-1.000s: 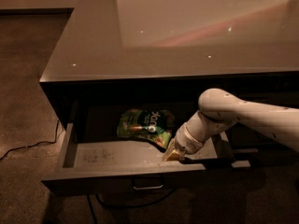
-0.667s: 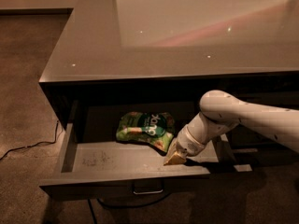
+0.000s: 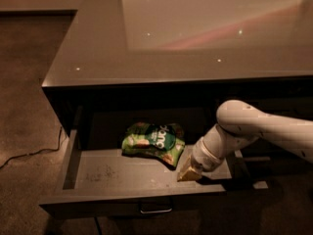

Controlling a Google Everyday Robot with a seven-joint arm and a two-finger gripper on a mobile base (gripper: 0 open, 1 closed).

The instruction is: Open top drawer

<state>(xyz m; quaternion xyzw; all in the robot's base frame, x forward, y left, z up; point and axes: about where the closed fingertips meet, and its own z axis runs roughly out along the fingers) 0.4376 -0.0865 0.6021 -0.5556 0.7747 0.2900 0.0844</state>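
The top drawer (image 3: 112,175) stands pulled out from under the dark glossy counter, its pale grey floor showing. Its dark front runs along the bottom of the view with a small metal pull (image 3: 155,209) at centre. A green snack bag (image 3: 154,142) lies on the drawer floor toward the back. My gripper (image 3: 188,174) is at the end of the white arm, reaching down inside the drawer at its right side, just behind the front panel and right of the bag.
The counter top (image 3: 195,33) overhangs the drawer and reflects ceiling lights. A cable (image 3: 29,153) lies on the carpet at the left. The cabinet's right section (image 3: 274,165) sits behind my arm.
The drawer has slid further out toward the camera, showing more of its floor. My gripper moved with it toward the front.
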